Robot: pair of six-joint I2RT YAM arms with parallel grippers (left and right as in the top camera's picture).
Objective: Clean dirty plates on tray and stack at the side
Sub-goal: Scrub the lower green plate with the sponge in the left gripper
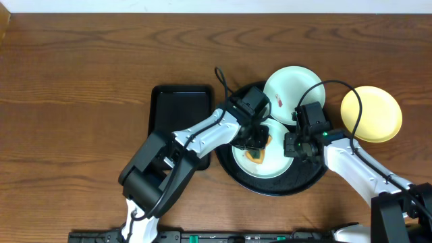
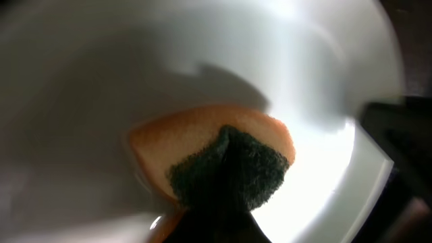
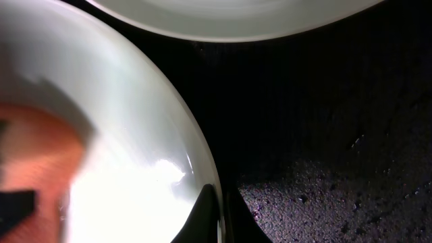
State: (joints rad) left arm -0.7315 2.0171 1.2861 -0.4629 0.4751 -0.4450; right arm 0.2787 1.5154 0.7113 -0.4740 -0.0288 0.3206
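Plate 1 (image 1: pixel 273 165), mint-white, lies in the tray (image 1: pixel 307 181), left of centre. Sponge (image 2: pixel 216 155), orange with green scourer, is pressed flat on it, clamped in the left hand (image 1: pixel 253 140). The right hand (image 1: pixel 291 145) looks closed on plate 1's right rim, steadying it.

Plate 2 (image 1: pixel 297 91) overlaps the tray's far rim and shows a red smear (image 1: pixel 279 102): not cleaned.

Yellow plate (image 1: pixel 371 113) sits on the surface (image 1: pixel 81 101) right of the tray and looks clean.

Judged: 1 done, 1 in scrub, 1 waiting; no stack yet.
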